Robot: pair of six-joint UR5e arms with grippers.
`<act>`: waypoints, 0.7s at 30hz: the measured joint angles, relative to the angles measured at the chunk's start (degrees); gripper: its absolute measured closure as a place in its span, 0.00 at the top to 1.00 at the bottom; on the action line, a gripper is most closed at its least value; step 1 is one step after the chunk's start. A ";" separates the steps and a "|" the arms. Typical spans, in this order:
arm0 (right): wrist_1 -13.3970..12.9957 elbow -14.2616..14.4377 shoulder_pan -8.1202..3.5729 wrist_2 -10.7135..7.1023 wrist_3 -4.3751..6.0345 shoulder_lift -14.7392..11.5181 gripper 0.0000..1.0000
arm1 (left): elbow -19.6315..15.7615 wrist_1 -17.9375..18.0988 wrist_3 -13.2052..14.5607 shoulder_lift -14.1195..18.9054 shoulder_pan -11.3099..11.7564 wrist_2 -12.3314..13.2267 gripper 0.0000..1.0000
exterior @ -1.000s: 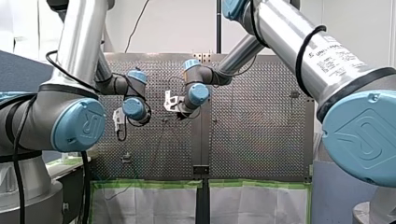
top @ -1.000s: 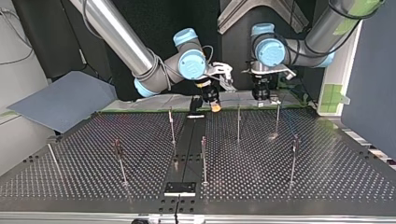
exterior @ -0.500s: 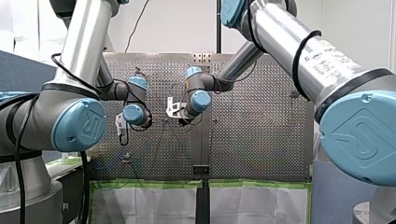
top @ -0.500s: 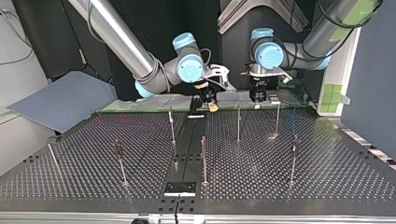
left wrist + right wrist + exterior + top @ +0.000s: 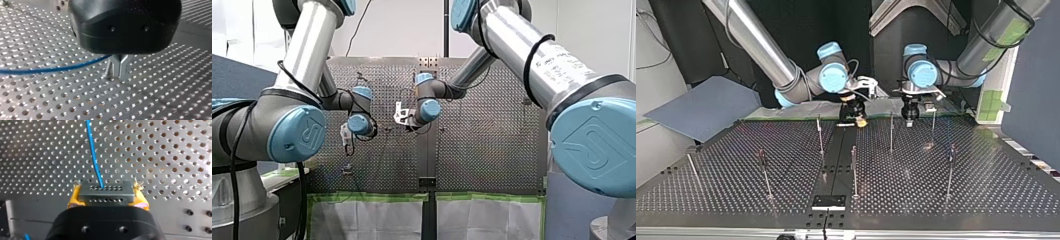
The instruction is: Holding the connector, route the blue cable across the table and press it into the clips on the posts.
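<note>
Left gripper (image 5: 909, 118) and right gripper (image 5: 858, 120) sink toward the table's (image 5: 936, 200) far edge. Only the wrist views show the cable (image 5: 50, 68) pinched left and the connector (image 5: 106, 199) clamped right.

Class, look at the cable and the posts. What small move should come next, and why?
Probably raise both grippers together and bring the cable toward the nearest post. My right gripper holds the connector between yellow pads, my left gripper is shut on the cable, both low over the table, the cable not yet at any post.
</note>
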 joint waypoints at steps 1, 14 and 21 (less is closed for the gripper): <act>-0.21 0.00 -0.20 -0.19 0.18 0.01 0.00 | 0.51 -0.18 -0.08 -0.23 0.22 0.20 0.00; -0.62 0.00 -2.64 -0.64 0.49 0.10 0.00 | 4.97 -1.33 -0.67 -4.15 2.15 4.15 0.00; -0.63 0.00 -3.66 -0.65 0.49 0.12 0.00 | 6.71 -1.45 -1.26 -4.17 2.28 4.21 0.00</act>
